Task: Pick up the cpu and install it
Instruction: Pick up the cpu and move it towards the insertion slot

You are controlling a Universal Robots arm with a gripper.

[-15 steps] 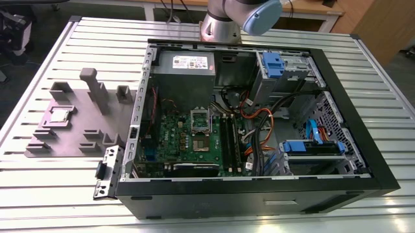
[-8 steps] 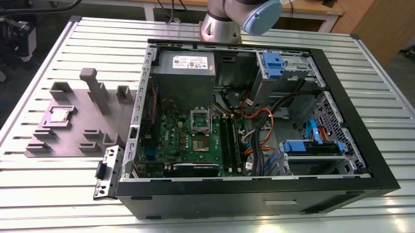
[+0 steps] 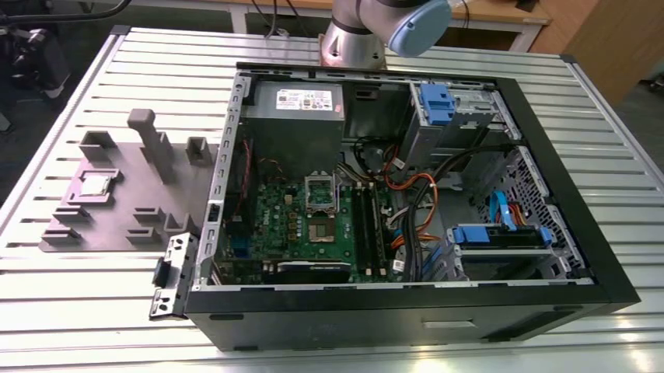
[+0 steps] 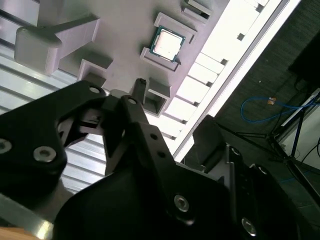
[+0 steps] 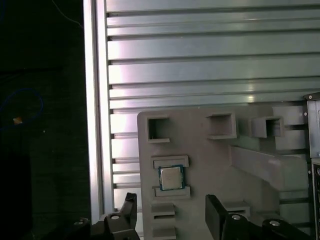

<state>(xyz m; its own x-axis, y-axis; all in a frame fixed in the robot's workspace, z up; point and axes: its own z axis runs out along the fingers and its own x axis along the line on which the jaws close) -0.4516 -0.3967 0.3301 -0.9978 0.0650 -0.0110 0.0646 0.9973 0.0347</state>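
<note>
The cpu (image 3: 96, 183) is a small silvery square chip. It lies flat in a recess of the grey fixture plate (image 3: 114, 225), at the exterior view's left beside the open computer case (image 3: 415, 311). It appears in both wrist views, in the first as cpu (image 5: 171, 177) and in the second as cpu (image 4: 168, 44). In the first wrist view my gripper (image 5: 170, 220) hangs above the plate, open, with nothing between its dark fingers (image 5: 127, 215). The chip lies just beyond the gap between the fingers, apart from them. Inside the case, the silver socket frame (image 3: 319, 194) sits on the green motherboard.
Raised grey posts and pockets (image 3: 155, 144) stand up from the fixture plate around the chip. Cables, blue drive bays (image 3: 501, 235) and a grey power supply (image 3: 298, 101) crowd the case. The slatted metal table (image 3: 83, 311) ends close beyond the plate. The arm (image 3: 363, 31) rises behind the case.
</note>
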